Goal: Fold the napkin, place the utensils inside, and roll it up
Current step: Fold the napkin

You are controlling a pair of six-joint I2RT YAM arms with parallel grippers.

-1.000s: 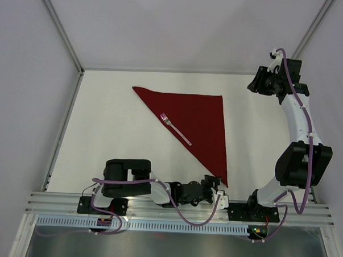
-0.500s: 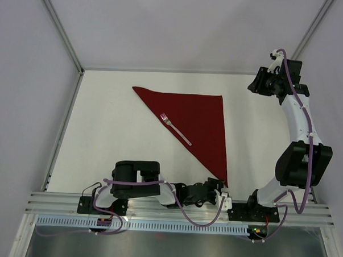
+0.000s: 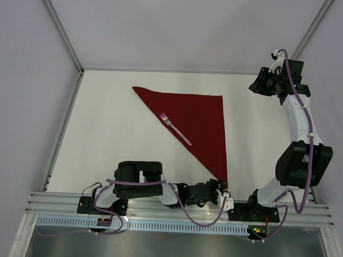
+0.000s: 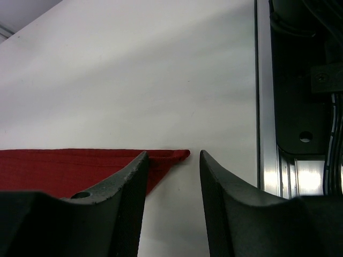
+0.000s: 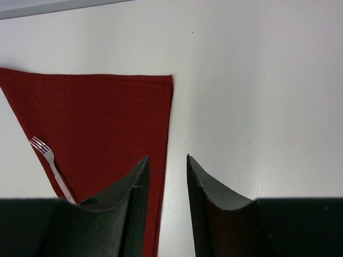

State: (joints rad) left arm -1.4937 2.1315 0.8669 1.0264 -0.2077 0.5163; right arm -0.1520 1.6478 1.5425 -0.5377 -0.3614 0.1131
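The napkin (image 3: 197, 121) lies folded on the desk (image 3: 115, 120), with the fork (image 3: 176, 128) on its slanted edge. The left hand (image 4: 172, 158) and right hand (image 5: 167, 160) are apart and empty. Pinch the near corner low, then roll slowly.

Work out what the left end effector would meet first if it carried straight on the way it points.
Most likely the napkin: its near corner lies just ahead of the left end effector, with bare table beyond. Depth is unclear.
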